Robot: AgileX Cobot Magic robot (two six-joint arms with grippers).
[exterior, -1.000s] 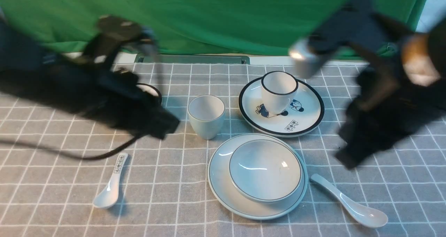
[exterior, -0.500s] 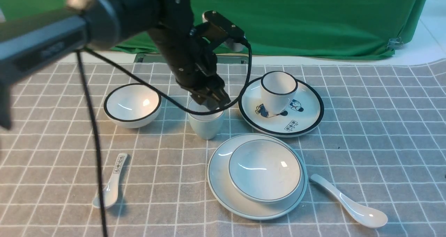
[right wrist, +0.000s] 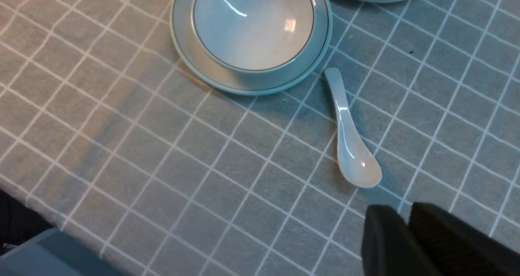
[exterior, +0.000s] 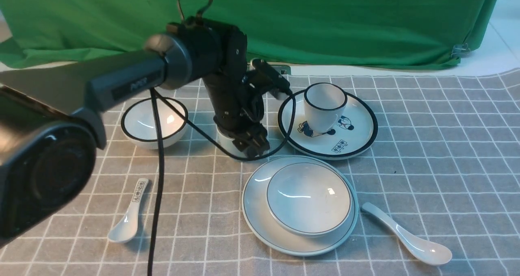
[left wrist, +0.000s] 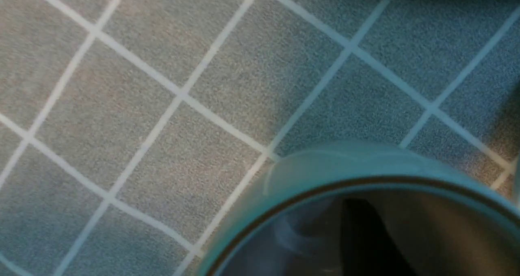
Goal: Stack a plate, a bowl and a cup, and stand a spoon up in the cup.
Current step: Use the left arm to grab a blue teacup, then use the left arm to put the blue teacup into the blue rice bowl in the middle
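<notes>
Lowered left fingers (left wrist: 371,243), opening and grip unclear, at the cup (left wrist: 386,158), black cable (exterior: 159,186) looping before it.

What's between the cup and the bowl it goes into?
Nothing standing on the cloth; the cup sits just beyond the plate holding the bowl. Only the left arm's dangling cable crosses in front of the cup.

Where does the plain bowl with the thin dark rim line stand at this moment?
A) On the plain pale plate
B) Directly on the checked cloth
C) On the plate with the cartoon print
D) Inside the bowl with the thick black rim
A: the plain bowl sits on the plain pale plate, whose rim shows all around it.
</notes>
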